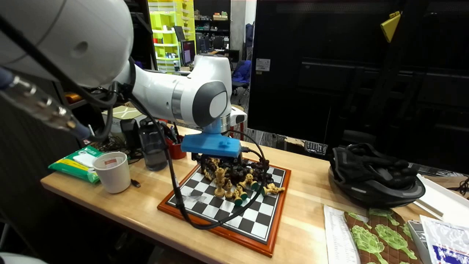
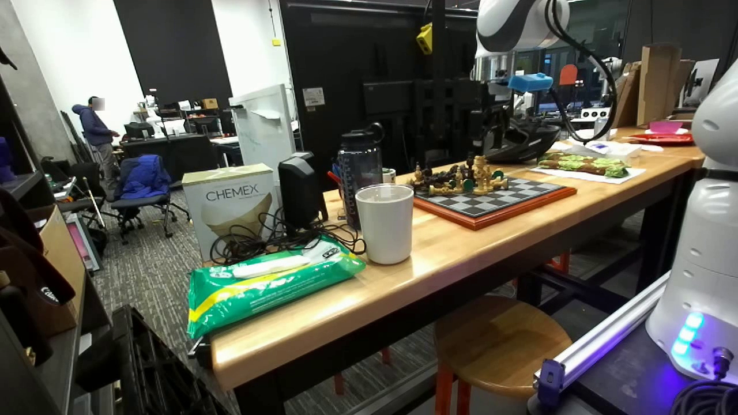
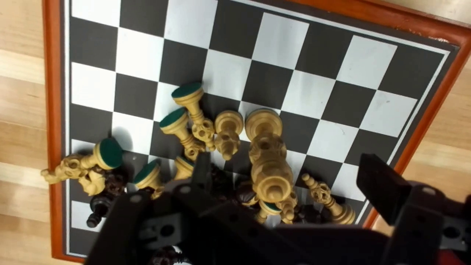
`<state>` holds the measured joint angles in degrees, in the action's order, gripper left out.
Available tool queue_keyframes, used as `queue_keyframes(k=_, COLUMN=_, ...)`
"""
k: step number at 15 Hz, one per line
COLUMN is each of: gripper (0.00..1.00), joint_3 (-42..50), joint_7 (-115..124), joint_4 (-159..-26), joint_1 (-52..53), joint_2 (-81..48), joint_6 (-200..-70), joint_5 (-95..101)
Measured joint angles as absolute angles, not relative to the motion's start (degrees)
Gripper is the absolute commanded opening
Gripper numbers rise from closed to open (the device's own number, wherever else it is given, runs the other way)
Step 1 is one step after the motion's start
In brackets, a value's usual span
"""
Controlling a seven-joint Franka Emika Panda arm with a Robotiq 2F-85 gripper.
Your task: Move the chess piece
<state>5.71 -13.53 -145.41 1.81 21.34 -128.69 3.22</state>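
Note:
A tall light chess piece [image 3: 270,162] stands upright on the checkered board [image 3: 331,99] in the wrist view. It also shows in both exterior views [image 1: 220,181] [image 2: 479,173]. A smaller light piece [image 3: 228,134] stands beside it. Several light pieces lie toppled around them, including one on the right [image 3: 329,200] and one over the board's left edge [image 3: 82,163]. Dark pieces [image 3: 101,206] lie in a heap, partly hidden by the gripper. My gripper [image 3: 287,173] is open over the pieces, its fingers wide apart with nothing gripped. The tall piece appears between the fingers, untouched.
A white cup [image 1: 111,172], a dark water bottle [image 1: 152,146], a red pen holder [image 1: 176,148] and a green wipes pack [image 1: 77,165] stand on one side. A black helmet [image 1: 373,179] and a leaf-patterned cloth [image 1: 381,234] lie on the other. A cable [image 1: 183,209] hangs in front of the board.

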Motion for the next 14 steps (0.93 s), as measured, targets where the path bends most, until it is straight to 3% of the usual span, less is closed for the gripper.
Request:
queue_keyframes(k=6, gripper=1.00, joint_3=5.51, joint_7=-10.83, joint_4=-144.40, joint_1=1.67, joint_2=17.18, joint_6=-130.93, joint_5=3.10)
queue_keyframes(k=7, gripper=0.79, joint_3=5.46, joint_7=-10.56, joint_4=-144.20, joint_1=1.67, joint_2=16.60, joint_6=-131.36, joint_5=2.95)
queue_keyframes(k=10, gripper=0.61, joint_3=5.39, joint_7=-10.14, joint_4=-143.66, joint_1=1.67, joint_2=15.25, joint_6=-132.29, joint_5=2.32)
queue_keyframes(k=14, gripper=0.29, joint_3=5.36, joint_7=-9.56, joint_4=-143.31, joint_1=1.67, joint_2=14.32, joint_6=-132.60, joint_5=2.19)
